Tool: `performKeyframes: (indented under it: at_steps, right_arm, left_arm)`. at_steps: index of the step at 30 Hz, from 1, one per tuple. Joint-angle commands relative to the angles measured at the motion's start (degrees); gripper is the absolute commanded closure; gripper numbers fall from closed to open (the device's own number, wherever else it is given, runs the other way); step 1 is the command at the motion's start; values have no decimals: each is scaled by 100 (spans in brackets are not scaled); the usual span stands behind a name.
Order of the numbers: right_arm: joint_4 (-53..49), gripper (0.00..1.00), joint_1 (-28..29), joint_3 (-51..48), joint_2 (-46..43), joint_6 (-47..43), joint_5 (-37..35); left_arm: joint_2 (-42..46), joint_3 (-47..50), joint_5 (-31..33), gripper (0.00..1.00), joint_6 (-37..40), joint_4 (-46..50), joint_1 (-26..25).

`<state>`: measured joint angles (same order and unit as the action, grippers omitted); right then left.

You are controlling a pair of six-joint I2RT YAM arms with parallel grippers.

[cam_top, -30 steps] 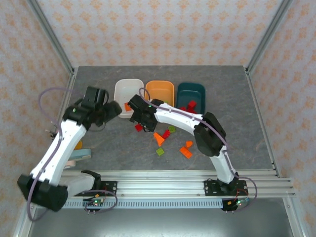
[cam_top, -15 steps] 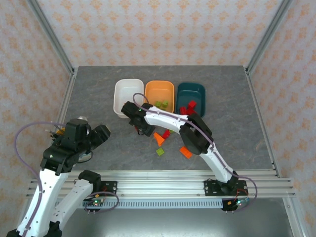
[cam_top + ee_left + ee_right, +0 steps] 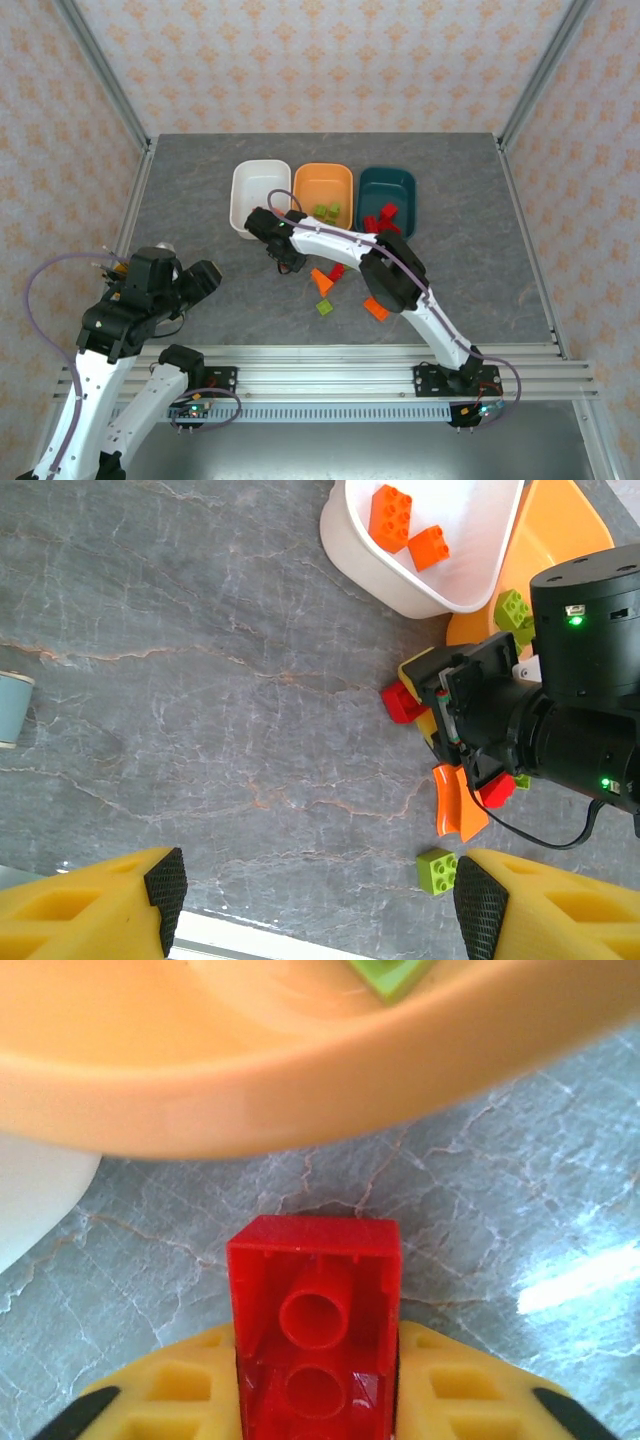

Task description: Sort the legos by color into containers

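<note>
The right gripper (image 3: 318, 1392) has its yellow fingers pressed onto a red brick (image 3: 315, 1295), pinching it by its two long sides. It sits just below the rim of the orange tub (image 3: 300, 1090), in the middle of the frame. Whether the brick is clear of the grey table (image 3: 190, 190) or resting on it is hard to tell from so close.

The tubs show the sorting scheme. The white tub (image 3: 352, 542) at upper right of the left wrist view holds two orange bricks (image 3: 390, 515). The orange tub holds green bricks (image 3: 328, 212), and the teal tub (image 3: 386, 183) holds red bricks (image 3: 381, 218). So this pinch is most likely the start of a carry to the teal tub, at the right end of the row.

The left gripper (image 3: 322, 890) is spread and empty at lower left of the overhead view — probably parked out of the other arm's way. Loose legos (image 3: 322, 280) lie below the tubs, unsorted.
</note>
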<state>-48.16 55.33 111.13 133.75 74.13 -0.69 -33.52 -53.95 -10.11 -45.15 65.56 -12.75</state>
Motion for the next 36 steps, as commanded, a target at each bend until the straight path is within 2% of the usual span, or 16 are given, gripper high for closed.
performKeyframes:
  at_steps: [1,8,10,13,16,19,24,30,36]
  right_arm:
    - [-181,75,18,-408,-434,-215,-249]
    - [-397,77,-26,-1548,-2426,-1210,-1003]
    - [-413,77,-167,-1955,-3004,-1517,-1203]
    - [-366,78,-743,-2528,-3666,-2179,-1095]
    - [-147,78,-1519,-2753,-3866,-3093,-707]
    - [31,78,-2219,-2580,-3576,-3977,-192]
    - [-202,78,-3028,-1326,-2289,-5171,243]
    - [-580,76,-3587,187,-819,-5387,719]
    - [-1063,64,-3763,1100,17,-5281,930]
  left_arm:
    - [5,-98,-188,26,28,-38,-17]
    - [-407,92,-1213,27,28,-1019,-58]
    - [-578,122,-1321,27,-18,-1318,-153]
    - [-973,101,-1219,27,-88,-1728,-482]
    - [-1538,12,-896,26,-190,-2162,-1033]
    - [-2202,-160,-622,26,-333,-2668,-1529]
    - [-3375,-793,-199,26,-334,-3048,-2106]
    - [-4220,-1280,65,26,-389,-3091,-2370]
    - [-4673,-1400,191,26,-456,-2917,-2504]
